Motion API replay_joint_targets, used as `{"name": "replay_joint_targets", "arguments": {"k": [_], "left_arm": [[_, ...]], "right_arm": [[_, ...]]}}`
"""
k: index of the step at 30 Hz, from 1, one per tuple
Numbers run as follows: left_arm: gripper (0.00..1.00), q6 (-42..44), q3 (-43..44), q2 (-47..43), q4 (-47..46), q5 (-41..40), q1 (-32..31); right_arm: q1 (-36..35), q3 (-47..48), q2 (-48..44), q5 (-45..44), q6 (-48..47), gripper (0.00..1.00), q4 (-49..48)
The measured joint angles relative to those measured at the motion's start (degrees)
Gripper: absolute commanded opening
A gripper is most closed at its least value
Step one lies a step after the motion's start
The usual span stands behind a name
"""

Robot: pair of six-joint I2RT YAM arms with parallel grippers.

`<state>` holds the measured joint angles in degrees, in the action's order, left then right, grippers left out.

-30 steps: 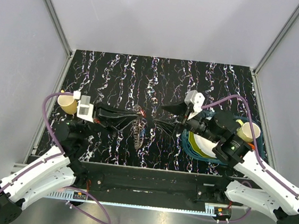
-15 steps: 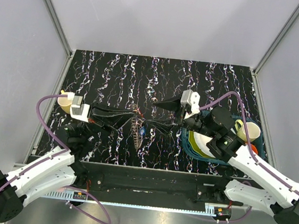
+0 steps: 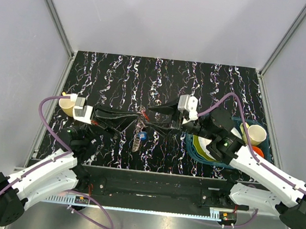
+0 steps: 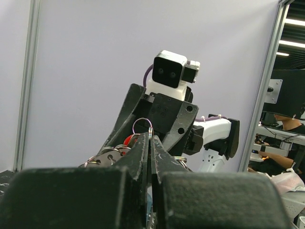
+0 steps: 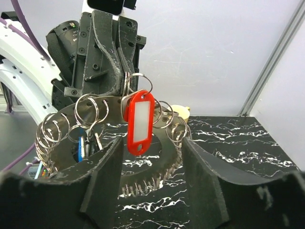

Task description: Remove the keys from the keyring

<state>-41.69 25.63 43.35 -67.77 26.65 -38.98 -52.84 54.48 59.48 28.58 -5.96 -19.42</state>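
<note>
The keyring (image 5: pixel 157 164) is a dark disc fringed with small metal rings. It hangs above the table, and my left gripper (image 3: pixel 137 121) is shut on one small ring (image 4: pixel 150 130) at its top edge. A red key tag (image 5: pixel 139 121) dangles from the upper rings. A blue key (image 5: pixel 82 145) hangs at the disc's left, also seen from above as the blue key (image 3: pixel 141 137). My right gripper (image 5: pixel 150 162) is open. Its fingers stand on either side of the lower disc, just in front of the red tag, without touching it.
A yellow cup (image 3: pixel 68 105) stands at the left edge behind my left wrist. On the right, a blue tray (image 3: pixel 267 154) holds stacked plates (image 3: pixel 204 148), a pale cup (image 3: pixel 256 134) and an orange piece (image 3: pixel 257 152).
My right gripper has moved left and now straddles the keyring. The keyring still hangs nearly edge-on as seen from above, held by the left gripper.
</note>
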Motion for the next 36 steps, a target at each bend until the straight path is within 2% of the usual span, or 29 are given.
{"name": "replay_joint_targets", "arguments": {"k": [1,2,7,36], "left_arm": [[0.0,0.02,0.0,0.0,0.02,-0.02,0.0],[0.0,0.02,0.0,0.0,0.04,-0.04,0.0],[0.0,0.7,0.0,-0.11,1.38,-0.68,0.04],[0.0,4.31,-0.94,-4.28,10.73,-6.97,0.04]], "right_arm": [[-0.04,0.0,0.07,0.0,-0.37,0.4,-0.07],[-0.09,0.0,0.07,-0.02,-0.55,0.25,-0.17],[-0.22,0.0,0.07,-0.61,-1.25,0.0,-0.33],[-2.93,-2.71,-1.29,-6.88,-3.54,0.0,2.62]]}}
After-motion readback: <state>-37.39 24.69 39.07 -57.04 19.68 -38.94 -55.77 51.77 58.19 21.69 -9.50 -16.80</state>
